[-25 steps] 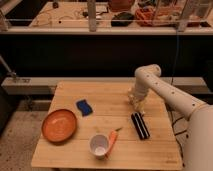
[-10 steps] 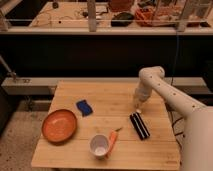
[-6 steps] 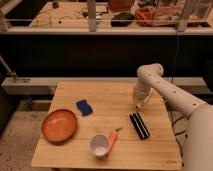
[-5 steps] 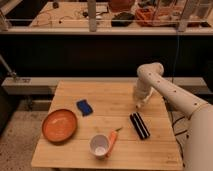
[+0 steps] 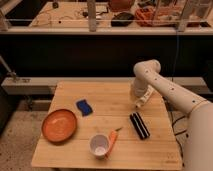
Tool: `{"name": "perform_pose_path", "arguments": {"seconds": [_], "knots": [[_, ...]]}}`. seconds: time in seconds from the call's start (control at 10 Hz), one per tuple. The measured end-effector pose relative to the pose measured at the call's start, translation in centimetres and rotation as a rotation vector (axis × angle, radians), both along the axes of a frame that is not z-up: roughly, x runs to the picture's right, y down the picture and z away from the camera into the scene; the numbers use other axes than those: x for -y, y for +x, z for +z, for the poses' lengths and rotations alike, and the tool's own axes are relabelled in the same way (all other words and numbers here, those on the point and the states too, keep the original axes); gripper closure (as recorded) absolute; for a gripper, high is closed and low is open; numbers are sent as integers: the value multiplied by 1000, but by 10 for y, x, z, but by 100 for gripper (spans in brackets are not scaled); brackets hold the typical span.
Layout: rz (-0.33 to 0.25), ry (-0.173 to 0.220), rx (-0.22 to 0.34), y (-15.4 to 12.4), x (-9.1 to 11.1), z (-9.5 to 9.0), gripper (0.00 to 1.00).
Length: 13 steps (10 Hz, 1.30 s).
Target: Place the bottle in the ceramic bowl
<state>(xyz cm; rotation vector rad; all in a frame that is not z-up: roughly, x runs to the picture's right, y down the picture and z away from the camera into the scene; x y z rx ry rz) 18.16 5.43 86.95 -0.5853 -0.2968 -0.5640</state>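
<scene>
Your gripper (image 5: 140, 101) sits over the far right part of the wooden table (image 5: 120, 150), and compared with a moment ago it has lifted slightly, with no bottle held in it. You can read that as the pickup still to come: the fingers are partly open and opening. The bottle's long axis runs diagonally, one end pointing down and left, the other up and right. The ceramic bowl (image 5: 59, 125) waits well apart at the near left edge, so the carry across is yet to come.
</scene>
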Motion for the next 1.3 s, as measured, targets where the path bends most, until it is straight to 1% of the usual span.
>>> {"name": "perform_pose_path", "arguments": {"seconds": [0.1,0.2,0.3,0.4,0.5,0.6,0.7,0.8,0.9,1.0,1.1,1.2,1.3], "knots": [[-2,0,-1,-1,3,-3,63],[-9,-1,-1,-4,4,-4,70],[-13,2,0,-7,7,-6,80],[-10,2,-2,-9,7,-4,88],[-5,2,-4,-8,6,-1,90],[6,5,-9,1,7,3,86],[12,7,-12,10,8,3,80],[14,5,-13,11,9,3,81],[11,5,-11,8,10,5,85],[13,5,-11,7,11,7,86],[22,6,-15,8,12,11,82],[23,6,-18,9,13,13,82],[24,8,-20,9,15,11,86]]}}
